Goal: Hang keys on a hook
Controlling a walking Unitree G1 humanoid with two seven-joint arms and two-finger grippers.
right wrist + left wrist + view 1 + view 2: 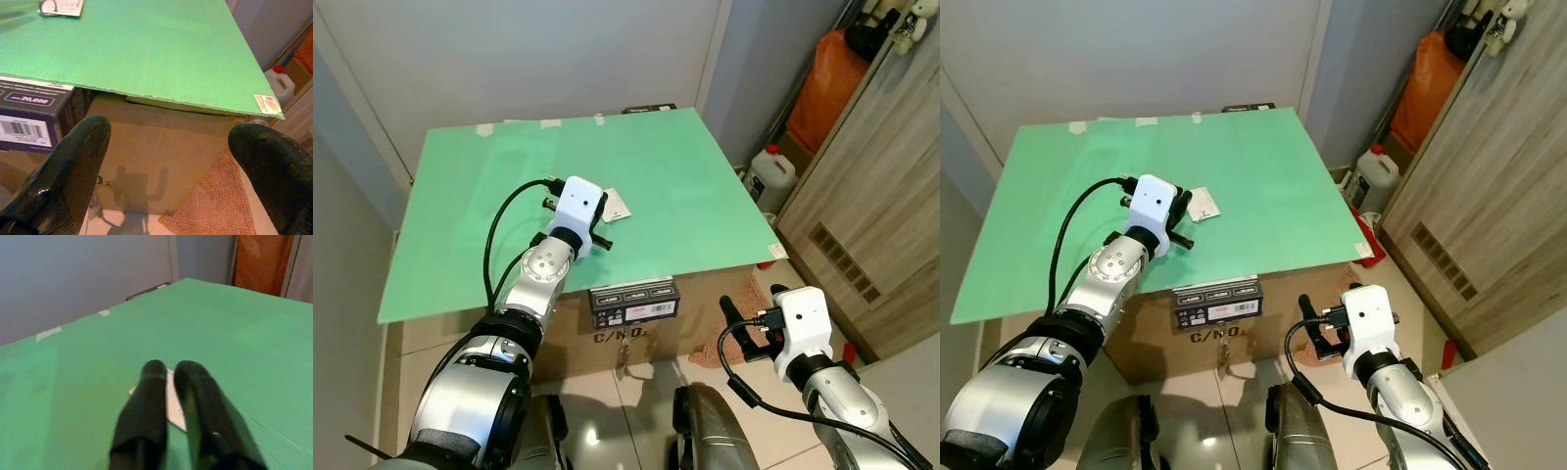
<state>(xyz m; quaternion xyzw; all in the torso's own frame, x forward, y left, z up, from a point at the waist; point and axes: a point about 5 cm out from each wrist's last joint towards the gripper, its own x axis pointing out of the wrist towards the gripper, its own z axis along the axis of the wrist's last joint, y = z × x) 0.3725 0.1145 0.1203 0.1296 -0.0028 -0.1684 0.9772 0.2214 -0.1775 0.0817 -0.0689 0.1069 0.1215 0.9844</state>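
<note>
The left gripper [168, 377] hovers low over the green board [685, 176], fingers nearly together with a narrow gap and nothing held. Just beyond its tips lies a white tag [616, 205] with a key ring [49, 7] (keys themselves too small to make out). The right gripper [171, 161] hangs in front of the board's front edge, jaws wide, facing a cardboard box [161, 147].
</note>
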